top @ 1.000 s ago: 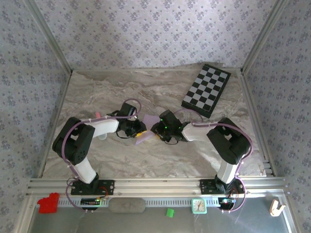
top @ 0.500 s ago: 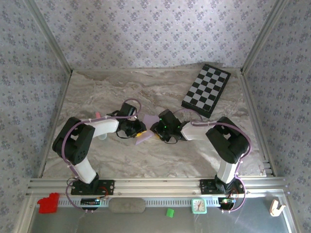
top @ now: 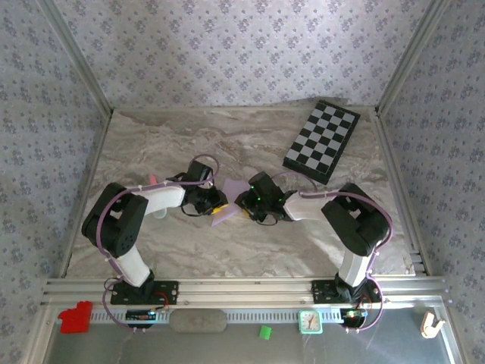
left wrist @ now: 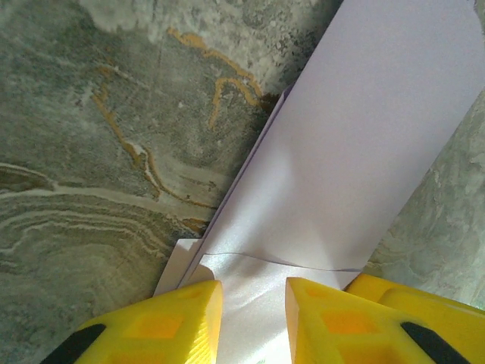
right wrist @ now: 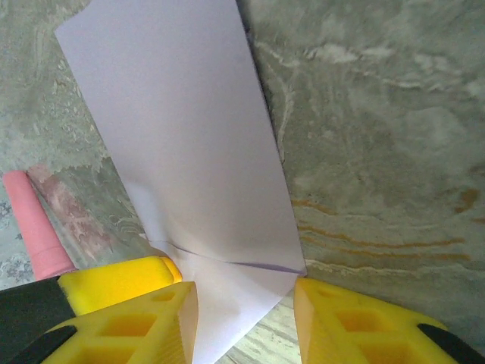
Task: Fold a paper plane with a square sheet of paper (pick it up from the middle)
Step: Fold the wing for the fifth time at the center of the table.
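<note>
Looking down on a folded paper [top: 222, 218], pale lilac, flat on the marble table [top: 174, 144], between the left pincer [top: 215, 203] and the right pincer [top: 243, 203], tips facing each other across it. About equally near to both; no telling which arm is closer.

Through the left wrist camera: left pincer [left wrist: 254, 318] parted a little, yellow fingers [left wrist: 159, 322] astride the near end of the paper [left wrist: 364, 152]. Runs away from the tips, forward and to the right, as a long straight-edged band with a layer doubled under along its left edge. Lies flat in the gap, not nipped by the pads as far as can be made out.

Through the right wrist camera: right pincer [right wrist: 242, 326] spread rather wider, with a corner of the same paper [right wrist: 189, 136] between its fingers [right wrist: 356, 326]. Stretches forward and slightly left from there, long axis close to the line of reach. Left of the fingers, near the paper's edge: a pink stick [right wrist: 34, 220].

Judged mid-fold, no dart shape yet. Next crease likely to turn on that long axis: lifting or pressing one long edge over without skewing the band.

Far beyond the right pincer and off to its right, well apart: a chequered board [top: 322, 141]. Nothing here holding anything else, bar the table.
</note>
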